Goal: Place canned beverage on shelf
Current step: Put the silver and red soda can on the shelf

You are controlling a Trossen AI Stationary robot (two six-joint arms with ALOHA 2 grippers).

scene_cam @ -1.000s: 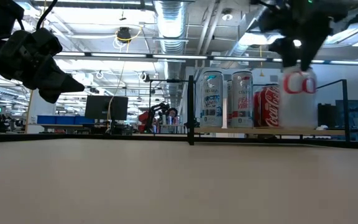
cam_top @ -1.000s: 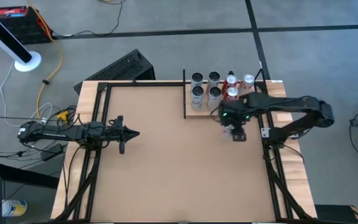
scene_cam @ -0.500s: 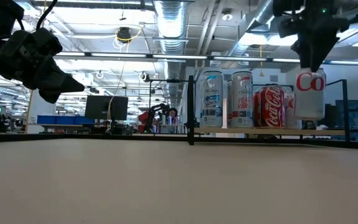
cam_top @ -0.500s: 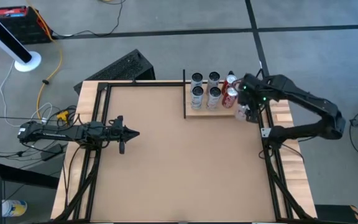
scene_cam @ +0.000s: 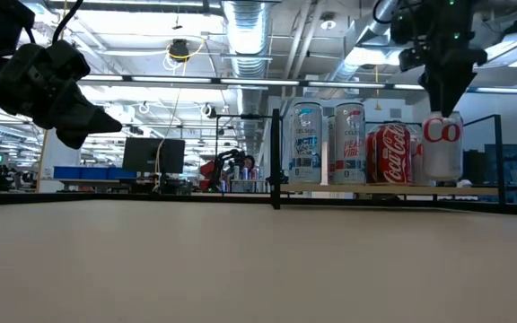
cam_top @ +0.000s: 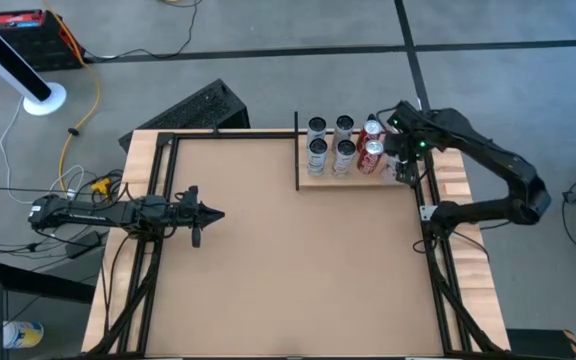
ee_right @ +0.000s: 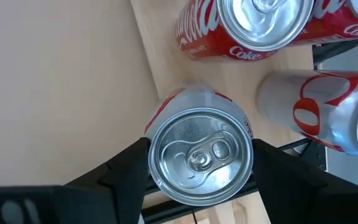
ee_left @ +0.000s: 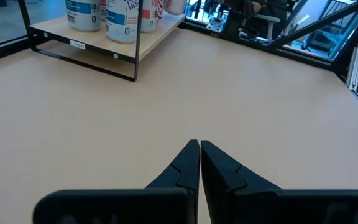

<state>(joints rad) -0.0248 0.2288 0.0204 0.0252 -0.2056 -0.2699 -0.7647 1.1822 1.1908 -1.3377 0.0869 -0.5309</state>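
Aluminium is what I am dealing with: the silver can [ee_right: 200, 155] sits between the fingers [ee_right: 124, 171] of my right gripper [cam_top: 405, 160], which are spread wide and clamped on the can's upper rim from either side, the gripper coming down on it from above. I judge it a thin-walled drinks can, stiff enough near the rim and base but easy to dent at mid-wall, smooth and a little slippery, and fairly heavy if still full, which the sealed pull tab suggests. Holding it just below the top rim, as now, looks to me the safest place. In the low view the can [scene_cam: 442, 146] hangs straight below the gripper with its base at or just above the shelf [scene_cam: 393, 189]; I cannot tell whether it is touching the board. It is at the end of the row, just beside a red can [scene_cam: 389, 154] marked Coca-Cola. Its own label shows large red letters "Co" on silver, so I take it for a Diet Coke, though the rest of the wording is turned away. Farther from the gripper stand pale cans [scene_cam: 305, 144] with blue print too small for me to read. My left gripper [cam_top: 196, 214] waits well away over the table [cam_top: 288, 260], fingers pressed together and holding nothing.
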